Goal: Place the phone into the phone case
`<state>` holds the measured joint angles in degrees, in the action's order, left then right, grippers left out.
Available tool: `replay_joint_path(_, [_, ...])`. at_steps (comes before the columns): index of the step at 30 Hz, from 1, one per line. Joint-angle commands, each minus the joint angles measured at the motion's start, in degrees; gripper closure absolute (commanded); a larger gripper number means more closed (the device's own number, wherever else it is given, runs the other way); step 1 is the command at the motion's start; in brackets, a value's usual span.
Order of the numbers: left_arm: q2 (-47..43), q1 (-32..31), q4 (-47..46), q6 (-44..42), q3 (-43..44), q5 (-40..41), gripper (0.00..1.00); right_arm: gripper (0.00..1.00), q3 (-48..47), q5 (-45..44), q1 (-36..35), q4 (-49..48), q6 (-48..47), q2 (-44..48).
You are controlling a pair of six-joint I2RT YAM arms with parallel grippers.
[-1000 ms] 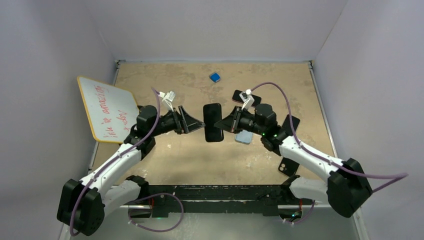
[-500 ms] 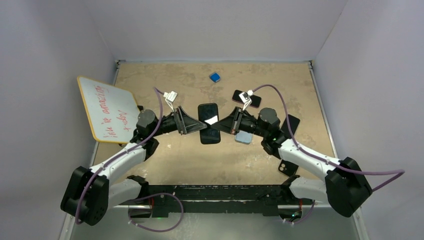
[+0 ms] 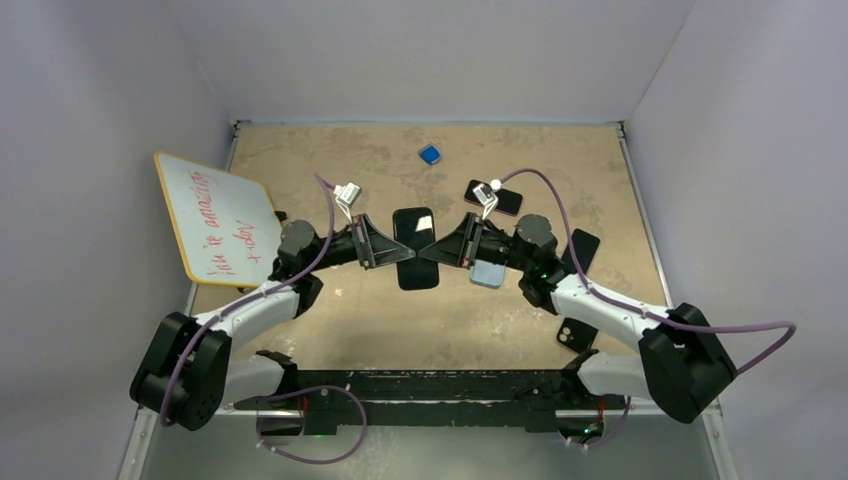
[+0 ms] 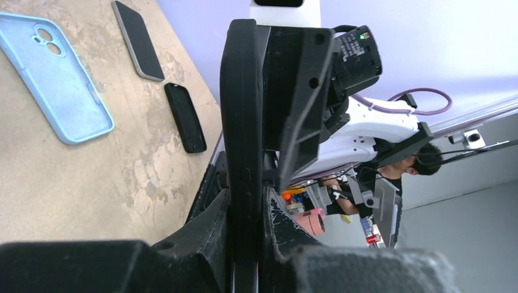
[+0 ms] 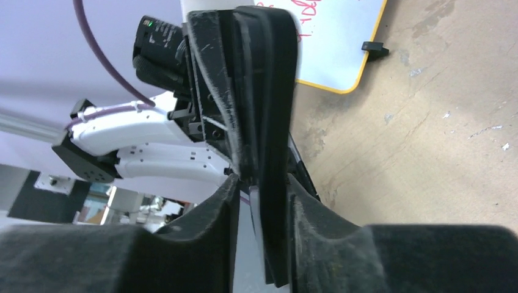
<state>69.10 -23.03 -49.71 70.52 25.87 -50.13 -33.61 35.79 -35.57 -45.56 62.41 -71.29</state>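
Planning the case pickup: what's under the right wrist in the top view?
A light blue phone case lying on the table; the right arm covers its far part. The left wrist view shows nearly all of it, apparently empty.

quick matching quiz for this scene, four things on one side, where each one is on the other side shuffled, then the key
Things:
1. whiteboard
2. blue block
3. phone
4. light blue case

Places:
A. between the left gripper and the right gripper
B. far middle of the table
C. left side of the table
D. flat on the table, partly under the right arm

Pairs: 1-C, 2-B, 3-A, 4-D
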Motion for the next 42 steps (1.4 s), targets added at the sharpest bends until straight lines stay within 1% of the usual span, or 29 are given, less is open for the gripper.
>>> replay_joint_path(1, [1.5,-0.3,-8.0,1.2,-1.1,-0.9,1.00,0.57,0.5,3.0,-0.2,-0.8,-0.5,3.2])
replay_joint_path(4, [1.0,-0.3,-7.0,0.0,-0.9,-0.2,1.00,0.39,1.6,3.8,-0.2,4.2,-3.1,4.3])
replay_joint_path(6, [0.7,-0.3,-7.2,-0.1,-0.6,-0.1,1.00,0.32,2.2,5.6,-0.2,6.2,-4.0,4.2])
replay_joint_path(9, [0.4,-0.3,-9.2,0.5,-0.6,-0.1,1.00,0.28,2.8,7.9,-0.2,6.1,-4.3,4.4])
replay_joint_path(13, [0.2,-0.3,-11.5,0.6,-0.7,0.3,1.00,0.22,2.3,7.1,-0.3,8.8,-5.6,4.9])
replay_joint_path(15, [0.7,-0.3,-13.1,1.1,-0.7,0.3,1.00,0.22,2.0,7.3,-0.3,9.5,-5.9,4.8])
replay_joint_path(17, [1.0,-0.3,-13.6,1.4,-0.5,0.5,1.00,0.24,2.1,8.3,-0.2,7.8,-4.4,4.3])
replay_joint_path(21, [1.2,-0.3,-11.9,0.8,-0.8,2.0,1.00,0.29,3.1,10.4,-0.4,2.5,-0.5,3.0])
replay_joint_path(25, [2.2,-0.3,-12.2,1.1,-1.0,2.6,1.00,0.36,3.8,9.7,-0.3,3.9,-0.3,3.7])
replay_joint_path(30, [2.0,-0.3,-10.4,-0.2,-1.4,3.4,1.00,0.50,2.6,9.3,-0.3,9.1,-0.3,3.6])
replay_joint_path(31, [2.0,-0.3,-9.9,-0.6,-1.4,3.3,1.00,0.55,2.4,9.2,-0.2,9.5,0.0,3.7])
replay_joint_path(32, [2.0,-0.3,-9.3,-1.1,-1.4,3.1,1.00,0.61,2.2,8.9,-0.3,10.2,0.1,3.8])
replay_joint_path(33, [1.8,-0.3,-8.3,-1.8,-1.3,3.1,1.00,0.71,1.9,8.8,-0.3,10.9,0.4,3.9])
replay_joint_path(35, [1.0,-0.3,-3.0,-5.7,-0.5,3.5,1.00,0.89,1.7,8.3,-0.2,13.0,1.7,4.2])
replay_joint_path(36, [0.3,-0.3,1.6,-8.8,0.4,3.9,1.00,0.93,1.5,7.1,-0.2,14.9,2.2,4.6])
replay_joint_path(38, [-1.3,-0.5,15.2,-18.0,3.9,5.9,1.00,0.97,0.1,3.5,-0.2,21.7,0.0,5.7])
replay_joint_path(39, [-2.1,-0.9,22.7,-22.8,5.7,7.7,1.00,0.98,-0.6,2.3,-0.2,24.0,-1.2,6.2])
replay_joint_path(40, [-2.7,-1.1,28.2,-26.2,7.2,9.3,1.00,0.99,-1.1,1.3,-0.2,25.2,-1.5,6.7])
replay_joint_path(41, [-3.0,-1.1,31.6,-28.0,8.2,9.7,1.00,1.00,-1.1,1.0,-0.2,25.2,-1.5,7.1])
replay_joint_path(42, [-3.2,-1.1,32.1,-28.7,8.5,9.1,1.00,1.00,-1.2,1.0,-0.2,25.0,-1.6,7.4])
